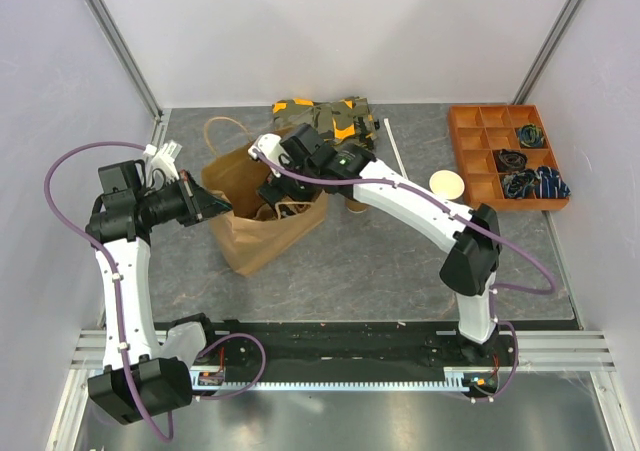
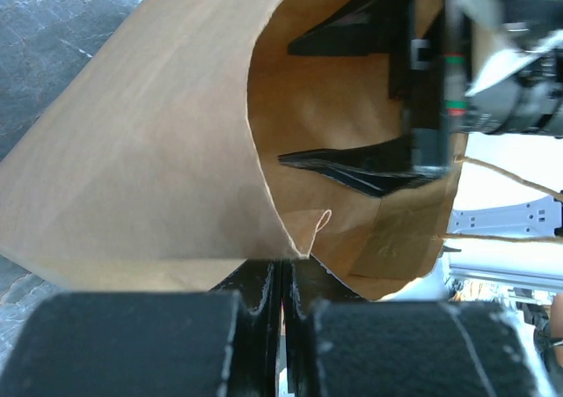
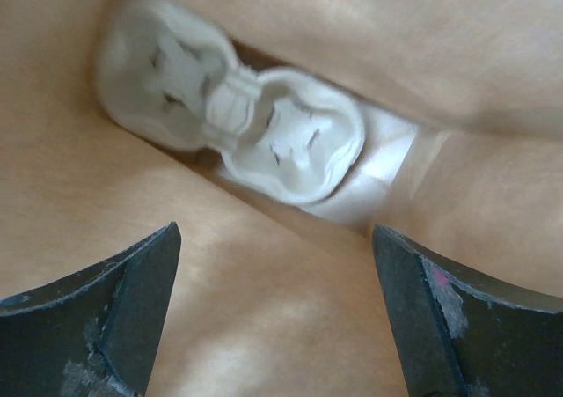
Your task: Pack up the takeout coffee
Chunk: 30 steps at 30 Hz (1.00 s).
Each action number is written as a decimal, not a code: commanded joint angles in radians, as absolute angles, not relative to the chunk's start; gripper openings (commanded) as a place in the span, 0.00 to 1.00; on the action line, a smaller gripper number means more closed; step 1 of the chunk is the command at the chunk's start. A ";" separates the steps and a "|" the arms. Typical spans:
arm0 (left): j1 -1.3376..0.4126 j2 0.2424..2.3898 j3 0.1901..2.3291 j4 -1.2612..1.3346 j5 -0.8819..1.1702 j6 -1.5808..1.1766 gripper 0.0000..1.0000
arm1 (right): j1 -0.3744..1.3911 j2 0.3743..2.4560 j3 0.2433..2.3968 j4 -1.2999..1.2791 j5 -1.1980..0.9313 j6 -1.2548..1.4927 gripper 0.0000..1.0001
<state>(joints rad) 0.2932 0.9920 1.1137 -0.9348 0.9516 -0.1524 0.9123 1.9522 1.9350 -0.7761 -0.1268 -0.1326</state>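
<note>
Your left gripper is clamped on the rim of the brown paper bag, and your right gripper sits inside it, fingers apart and empty, over a pale moulded two-cup carrier at the bottom. Next you'd want to back out and fetch the black-lidded kraft coffee cup. Heads up, it's partly hidden behind your right arm in the top view, and the carrier's wells look empty.
</note>
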 commanded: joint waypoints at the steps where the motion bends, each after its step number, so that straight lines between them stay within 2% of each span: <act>1: 0.299 0.996 1.117 -0.928 0.945 -0.156 0.02 | 0.911 1.868 1.963 -0.686 -0.163 -0.156 0.98; 13: 0.298 1.000 1.129 -0.960 0.959 -0.078 0.02 | 0.836 1.921 2.289 -0.693 -0.121 -0.055 0.98; 20: 0.293 0.999 1.150 -0.985 0.968 -0.009 0.02 | 0.778 1.913 2.275 -0.675 -0.052 -0.054 0.98; 25: 0.290 0.997 1.178 -1.005 0.973 0.069 0.02 | 0.739 1.982 2.319 -0.701 -0.072 -0.044 0.98; 30: 0.285 1.008 1.216 -1.051 0.989 0.150 0.02 | 0.730 2.005 2.301 -0.695 -0.135 -0.052 0.91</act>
<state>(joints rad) 0.2909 0.9981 1.1603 -1.0039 0.9546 0.0250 0.7303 1.9862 2.2841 -0.6979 -0.0875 -0.0593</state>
